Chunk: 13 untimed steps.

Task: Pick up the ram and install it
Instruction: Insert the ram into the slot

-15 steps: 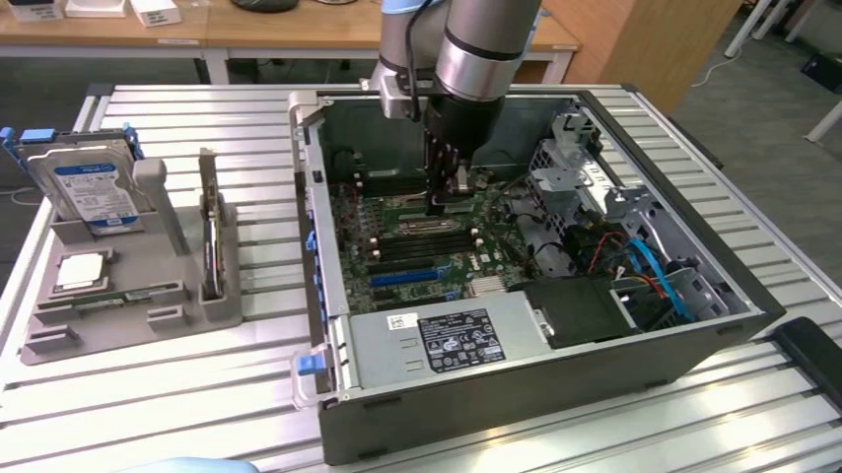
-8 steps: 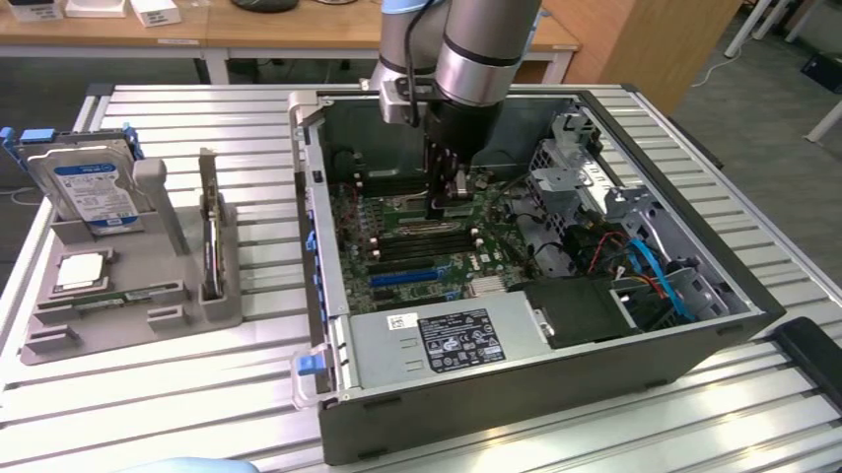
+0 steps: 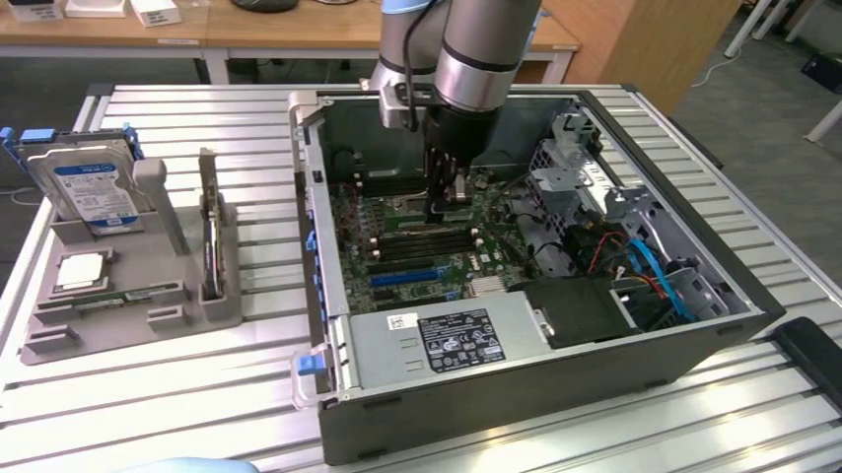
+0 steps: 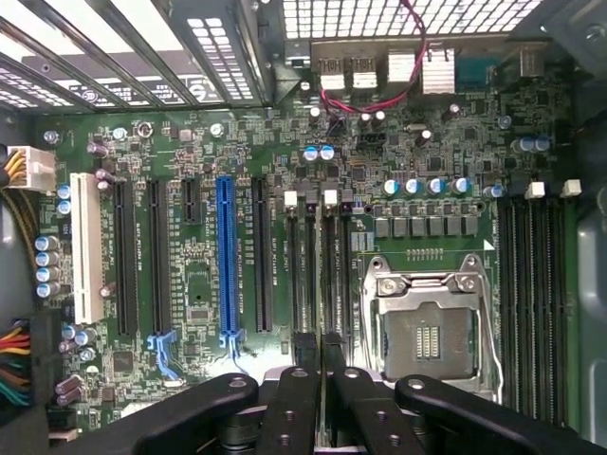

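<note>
A slatted metal table [image 3: 197,394] carries an open computer case [image 3: 526,394] and a grey holder [image 3: 224,315] with a blue-labelled hard drive [image 3: 93,187]. The ram [image 3: 128,295] is held in the gripper [image 3: 448,202] inside the case. The power supply [image 3: 448,340] label is unreadable.

At the wrist, the fingers [image 4: 302,389] are closed on the ram over the memory slots [image 4: 308,265], beside the processor socket [image 4: 427,327].

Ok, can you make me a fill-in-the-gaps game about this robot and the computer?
1. The gripper hangs inside the open computer ____.
2. The hard drive stands in a ____ holder.
3. On the motherboard, one long slot is coloured ____.

Missing words: case; gray; blue.
</note>
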Tool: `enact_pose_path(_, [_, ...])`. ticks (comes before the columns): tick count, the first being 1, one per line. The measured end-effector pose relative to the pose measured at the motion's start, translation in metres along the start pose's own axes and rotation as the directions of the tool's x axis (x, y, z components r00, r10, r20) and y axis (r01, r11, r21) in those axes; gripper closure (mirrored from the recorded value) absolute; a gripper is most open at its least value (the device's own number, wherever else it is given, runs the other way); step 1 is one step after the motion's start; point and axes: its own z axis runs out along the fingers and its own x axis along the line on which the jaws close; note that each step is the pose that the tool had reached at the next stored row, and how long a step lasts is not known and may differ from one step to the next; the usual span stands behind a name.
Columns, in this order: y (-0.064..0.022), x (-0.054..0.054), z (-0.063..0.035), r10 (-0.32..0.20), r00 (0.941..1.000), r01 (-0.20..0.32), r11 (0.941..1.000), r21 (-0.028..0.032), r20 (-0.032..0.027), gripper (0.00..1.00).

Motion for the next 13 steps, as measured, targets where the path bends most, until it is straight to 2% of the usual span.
enact_pose_path(6, [-0.0003, 0.0001, 0.0049, 0.013, 0.9999, -0.013, 0.9999, 0.0000, -0.0045, 0.87])
enact_pose_path(13, [-0.0004, 0.0000, 0.0057, 0.014, 0.9999, -0.014, 0.9999, 0.0000, -0.0052, 0.87])
